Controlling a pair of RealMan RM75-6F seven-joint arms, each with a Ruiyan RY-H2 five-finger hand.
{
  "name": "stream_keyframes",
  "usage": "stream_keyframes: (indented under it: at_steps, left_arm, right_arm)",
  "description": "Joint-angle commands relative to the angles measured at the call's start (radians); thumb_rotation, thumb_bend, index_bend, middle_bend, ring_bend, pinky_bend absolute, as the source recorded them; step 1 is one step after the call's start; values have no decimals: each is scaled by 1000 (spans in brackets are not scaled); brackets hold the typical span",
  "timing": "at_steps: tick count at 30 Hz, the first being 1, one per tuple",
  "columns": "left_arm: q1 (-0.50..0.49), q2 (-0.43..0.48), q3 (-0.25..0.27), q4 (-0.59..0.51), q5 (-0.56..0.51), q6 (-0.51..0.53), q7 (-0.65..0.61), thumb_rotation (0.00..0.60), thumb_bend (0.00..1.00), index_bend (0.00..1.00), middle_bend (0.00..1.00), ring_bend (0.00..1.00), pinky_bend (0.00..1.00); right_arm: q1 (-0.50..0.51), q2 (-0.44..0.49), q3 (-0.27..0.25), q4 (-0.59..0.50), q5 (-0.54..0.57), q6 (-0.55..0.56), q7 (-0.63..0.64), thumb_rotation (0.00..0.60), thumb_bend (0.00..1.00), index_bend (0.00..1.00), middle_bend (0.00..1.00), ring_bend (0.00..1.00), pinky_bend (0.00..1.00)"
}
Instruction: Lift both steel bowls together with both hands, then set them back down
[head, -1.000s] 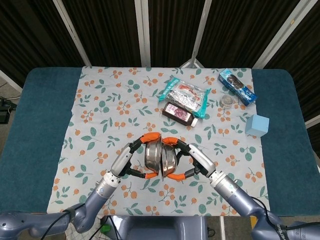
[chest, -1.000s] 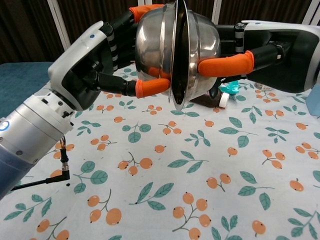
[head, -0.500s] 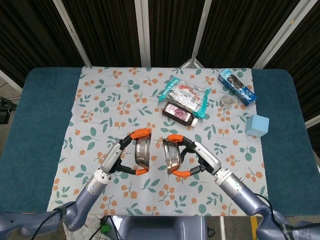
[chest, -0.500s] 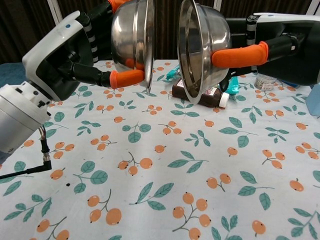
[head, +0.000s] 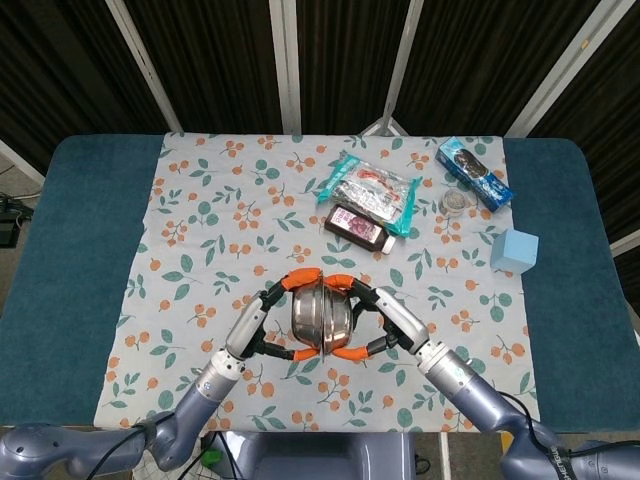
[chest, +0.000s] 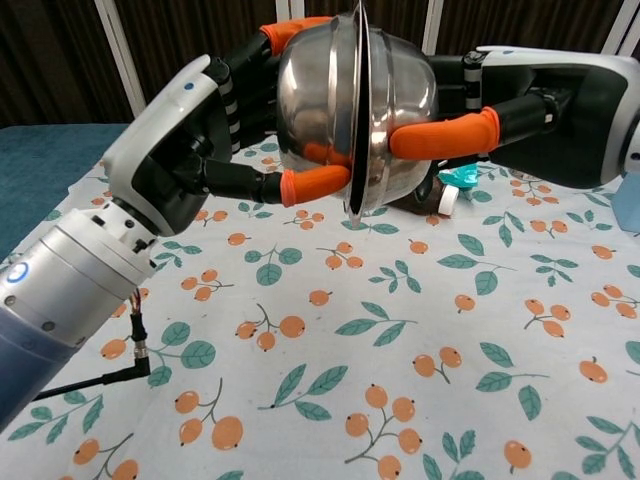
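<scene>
Steel bowls, both of them, hang in the air above the cloth, pressed rim to rim and turned on edge: the left bowl (chest: 315, 100) sits cupped in the left hand (chest: 195, 140), the right bowl (chest: 400, 110) in the right hand (chest: 520, 95). Each hand wraps its bowl from the outside, orange fingertips (chest: 315, 182) curling round the metal. From overhead the two bowls stay distinct and I can make out the seam between them; both palms are hidden behind the steel. The insides of the bowls are shut off from sight.

Beyond the hands, further up the floral tablecloth (head: 200, 230), lies a dark bottle (head: 360, 228) on its side, and just behind it a silvery snack packet (head: 372, 188). In the chest view the bowls cover most of that bottle, leaving only its cap end poking out below the right hand. Off past the right hand sit a blue biscuit box (head: 474, 172), a small round tin (head: 457, 203) near it, and a pale blue block (head: 514, 250) at the cloth's right edge.
</scene>
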Motion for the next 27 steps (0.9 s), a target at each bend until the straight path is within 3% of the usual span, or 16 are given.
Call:
stream_keyframes:
  at_steps: [1, 8, 18, 24, 27]
  left_arm:
    - [-3, -19, 1, 17, -2, 0, 6, 600, 21, 377, 306, 215, 348]
    - [4, 21, 1, 6, 12, 34, 17, 600, 21, 377, 306, 215, 348]
    - [39, 285, -17, -179, 14, 63, 138, 600, 21, 378, 306, 215, 347]
    - [61, 431, -2, -279, -24, 3, 263, 600, 20, 373, 306, 215, 347]
    - [71, 518, 14, -355, -64, -60, 347, 600, 16, 373, 303, 215, 348]
  right_arm:
    - [4, 4, -1, -9, -1, -6, 5, 600, 212, 485, 287, 480, 542]
    - [-10, 50, 10, -20, -2, 21, 6, 600, 212, 485, 287, 479, 542]
    - [-52, 167, 10, 16, -27, 64, 38, 600, 212, 494, 287, 479, 542]
    - [-45, 254, -14, 53, -46, 23, -90, 600, 212, 501, 287, 480, 542]
    - [-47, 283, -21, 78, -28, 15, -221, 600, 212, 506, 287, 479, 542]
